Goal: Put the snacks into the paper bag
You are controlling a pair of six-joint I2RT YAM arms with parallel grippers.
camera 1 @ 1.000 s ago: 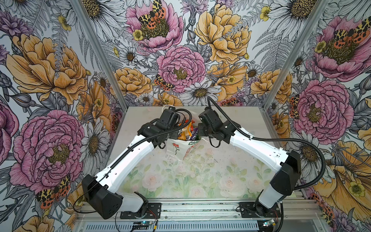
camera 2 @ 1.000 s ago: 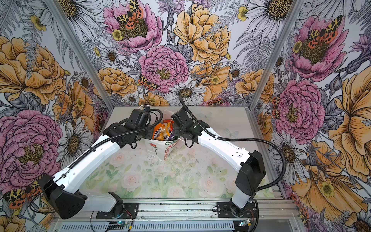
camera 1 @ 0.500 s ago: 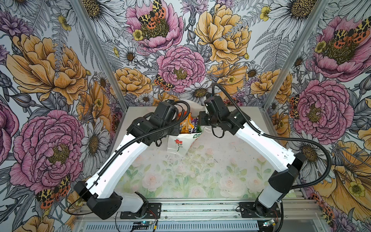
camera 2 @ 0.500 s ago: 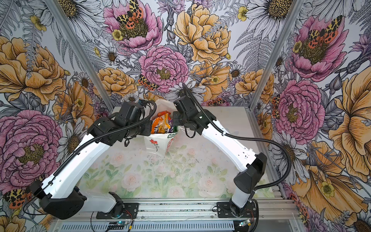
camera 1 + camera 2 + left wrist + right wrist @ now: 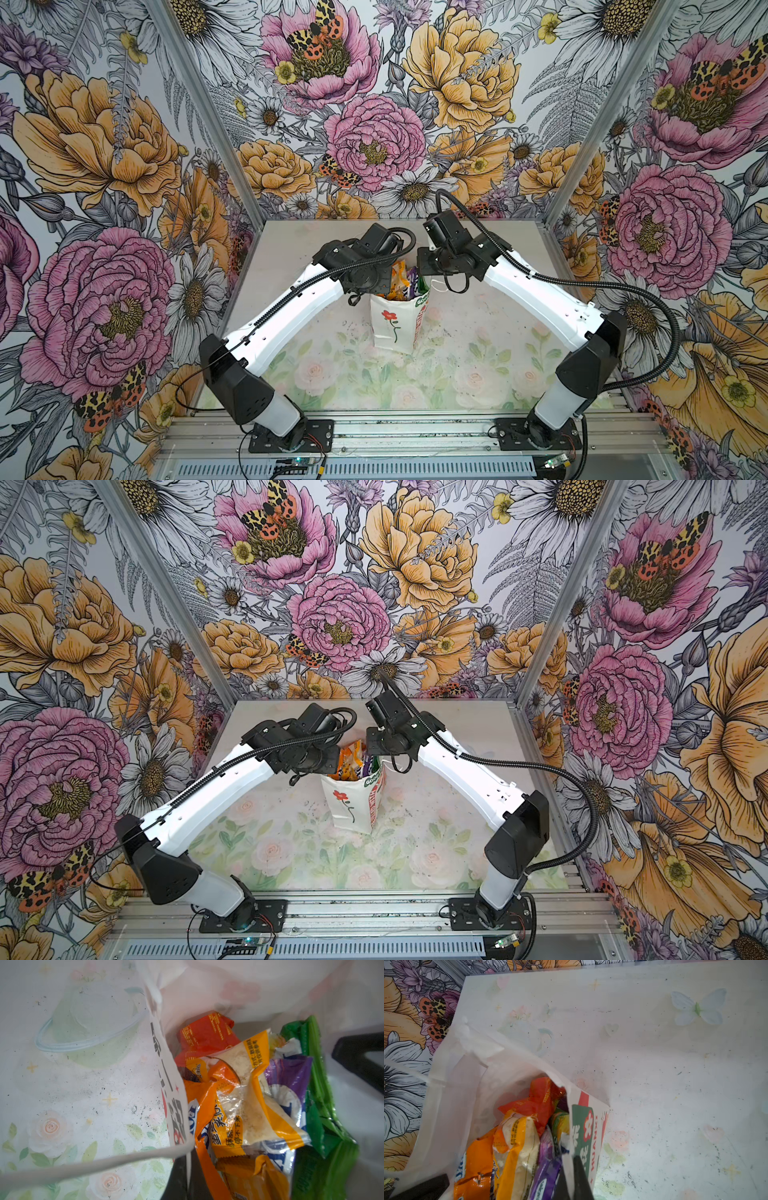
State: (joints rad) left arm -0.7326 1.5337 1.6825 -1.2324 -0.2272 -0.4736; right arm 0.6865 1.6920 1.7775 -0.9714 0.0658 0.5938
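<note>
pale rose-printed tabletop (image 5: 332, 365), dark-speckled; flowered walls (image 5: 104, 166) around it.

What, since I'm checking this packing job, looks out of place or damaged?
The snacks lie below the rim of the paper bag. That rim looks ragged, perhaps torn, at one corner in the right wrist view.
</note>
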